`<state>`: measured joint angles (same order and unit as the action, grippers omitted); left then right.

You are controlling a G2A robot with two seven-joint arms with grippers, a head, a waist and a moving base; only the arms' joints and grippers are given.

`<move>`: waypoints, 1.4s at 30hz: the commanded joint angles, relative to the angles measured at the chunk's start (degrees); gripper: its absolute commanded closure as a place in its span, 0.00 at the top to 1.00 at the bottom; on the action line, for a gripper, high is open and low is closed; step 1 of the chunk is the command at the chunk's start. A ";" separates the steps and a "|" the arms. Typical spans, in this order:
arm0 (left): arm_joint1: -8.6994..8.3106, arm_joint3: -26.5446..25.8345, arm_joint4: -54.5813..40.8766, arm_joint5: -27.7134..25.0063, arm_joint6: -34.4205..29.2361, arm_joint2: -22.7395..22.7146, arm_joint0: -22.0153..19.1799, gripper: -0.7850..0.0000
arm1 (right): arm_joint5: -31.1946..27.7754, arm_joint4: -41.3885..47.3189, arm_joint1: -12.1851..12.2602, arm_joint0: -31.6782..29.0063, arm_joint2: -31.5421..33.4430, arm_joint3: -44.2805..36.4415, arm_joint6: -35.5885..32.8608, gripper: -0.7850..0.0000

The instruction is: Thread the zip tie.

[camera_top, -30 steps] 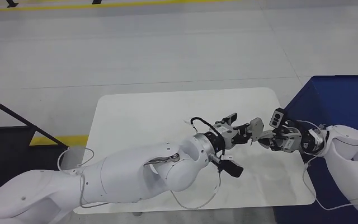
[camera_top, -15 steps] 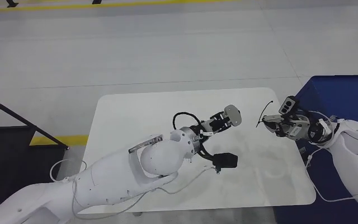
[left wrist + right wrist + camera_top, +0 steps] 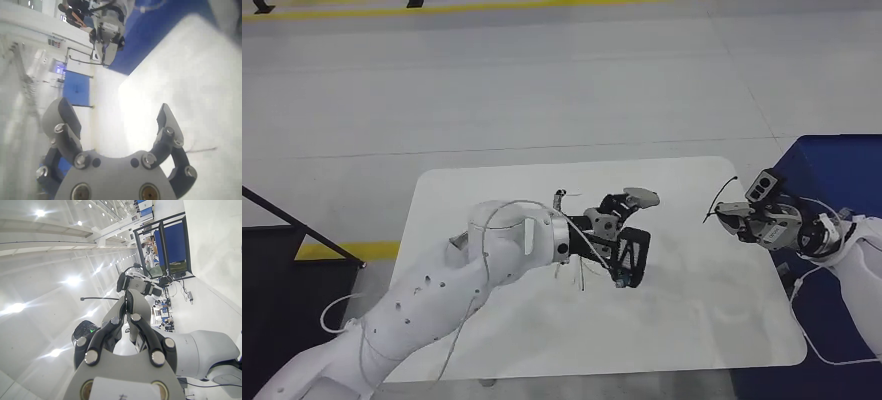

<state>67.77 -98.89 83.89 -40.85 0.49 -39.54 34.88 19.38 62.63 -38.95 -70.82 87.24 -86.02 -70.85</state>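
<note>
A thin black zip tie sticks out of my right gripper, which is shut on it above the table's right side. In the right wrist view the zip tie runs sideways from the pinched fingertips of the right gripper to its small head. My left gripper hovers over the middle of the white table, well apart from the tie. Its fingers stand open with nothing between them in the left wrist view, where the left gripper faces the distant right gripper.
A blue panel stands just past the table's right edge. Thin loose cables hang off the left arm near its wrist. The table's near and left parts lie bare.
The two grippers were nearly touching a second ago. The left arm has since pulled back toward the table's middle, and the right gripper rose slightly to the right with the zip tie.
</note>
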 commanded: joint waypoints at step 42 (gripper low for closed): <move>3.67 2.50 -7.56 25.97 2.70 5.38 6.57 1.00 | 19.66 16.01 -1.46 -2.94 0.62 -9.26 12.33 0.00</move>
<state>71.39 -96.60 57.63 -17.31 2.71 -35.07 41.48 37.28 77.64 -40.39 -73.94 87.80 -95.16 -59.12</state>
